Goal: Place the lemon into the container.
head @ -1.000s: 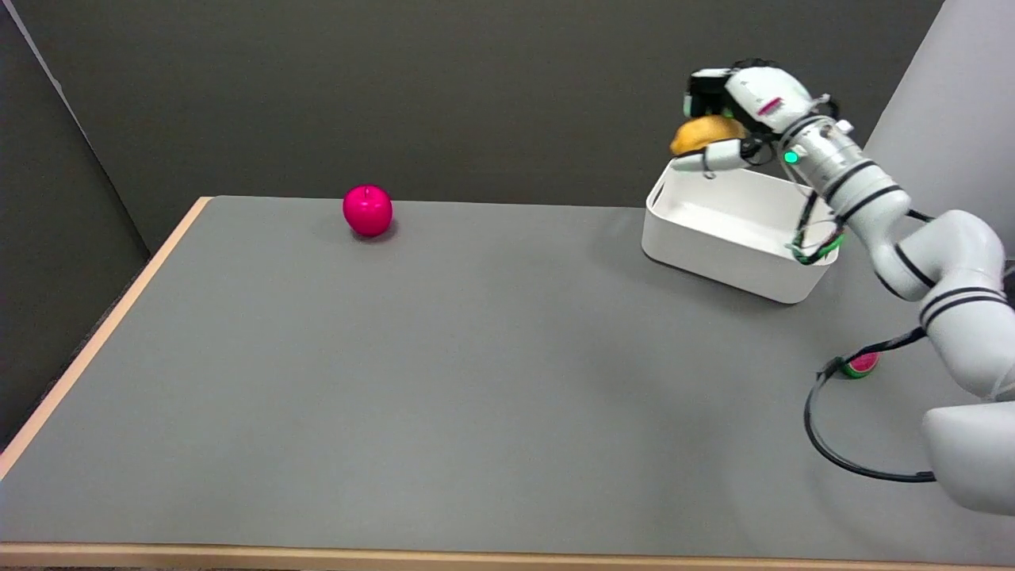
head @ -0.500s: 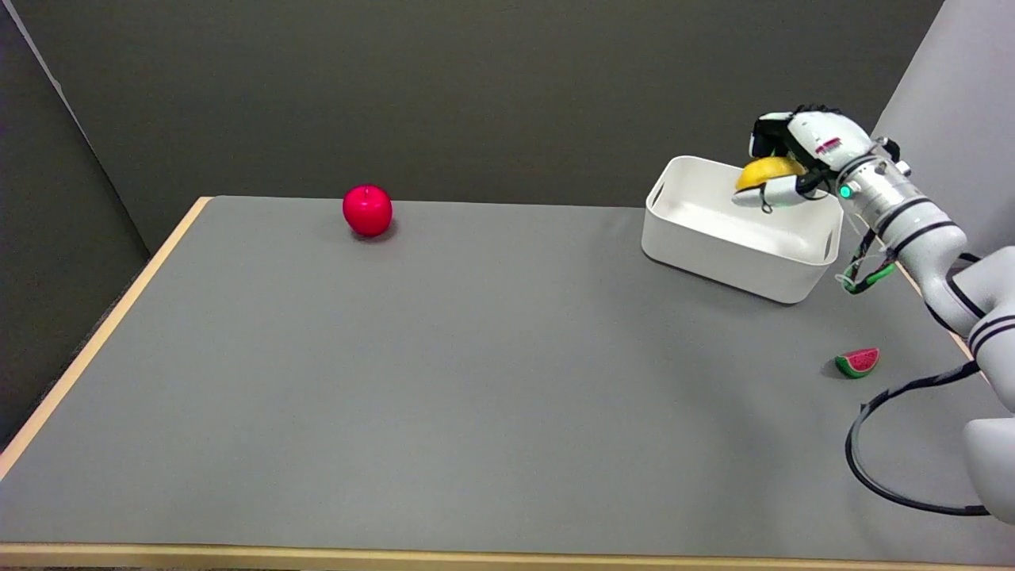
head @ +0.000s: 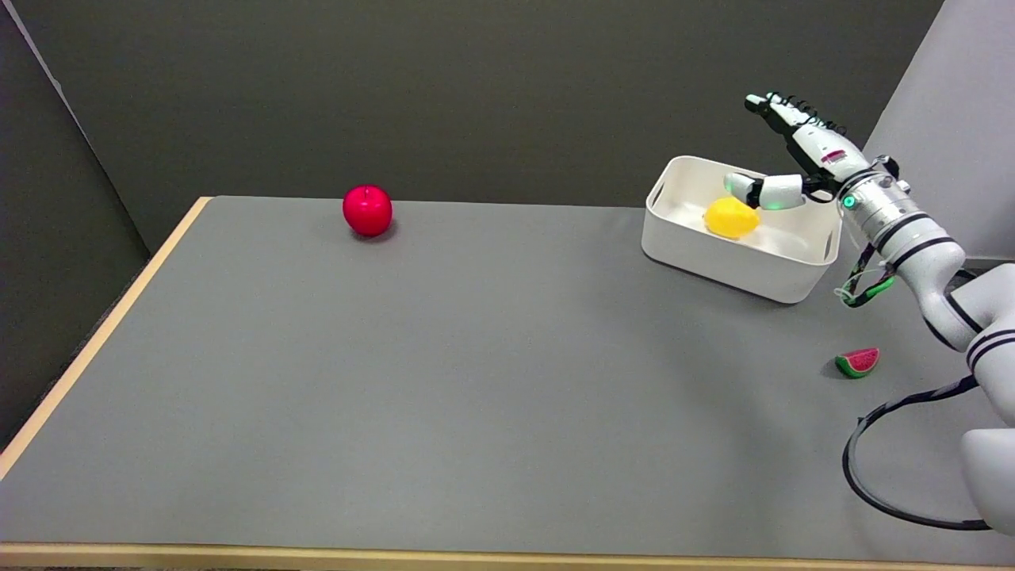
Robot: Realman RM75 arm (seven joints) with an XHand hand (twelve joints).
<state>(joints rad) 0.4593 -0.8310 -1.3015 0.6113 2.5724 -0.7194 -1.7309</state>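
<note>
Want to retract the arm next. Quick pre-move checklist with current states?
1. Lemon inside the container: ok.
2. Right hand holds nothing, fingers spread: ok.
3. Hand apart from the lemon: ok, its thumb is just above the fruit, not on it.
4. Lemon at rest: cannot tell from one picture.
5. Container flat on the table: ok.
6. Retract path: the watermelon slice and the black cable lie near the arm, not ok until checked; the apple is far off.
</note>
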